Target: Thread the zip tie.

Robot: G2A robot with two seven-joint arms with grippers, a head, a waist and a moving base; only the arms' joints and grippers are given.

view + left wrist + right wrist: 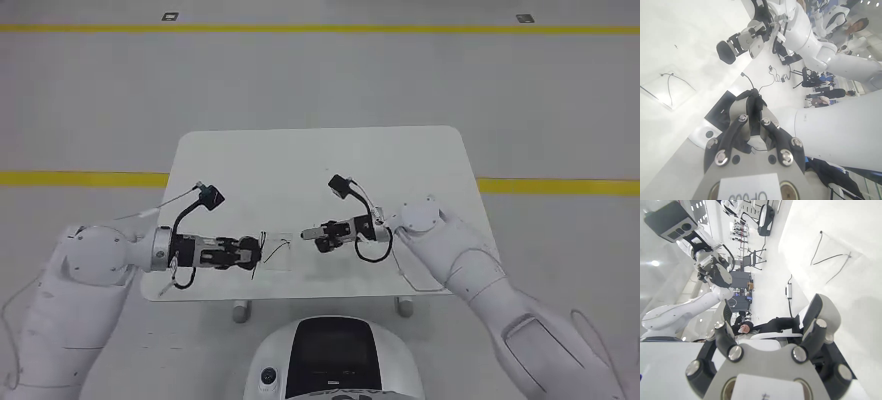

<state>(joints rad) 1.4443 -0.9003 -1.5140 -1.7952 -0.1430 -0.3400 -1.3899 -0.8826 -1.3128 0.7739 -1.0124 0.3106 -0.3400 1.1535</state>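
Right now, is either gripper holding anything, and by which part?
The left gripper seems shut on a zip tie mid-length, both ends sticking out. The right gripper is open, empty.

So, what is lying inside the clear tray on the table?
Thin black zip ties lie loose inside the clear tray, about three, ends meeting. The white table shows through its bottom. Nothing covers them, but whether any is threaded is too small to tell.

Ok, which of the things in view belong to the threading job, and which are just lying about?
Job:
zip ties on the clear tray
left gripper
right gripper

Lying about:
power adapter on the floor
folding chair
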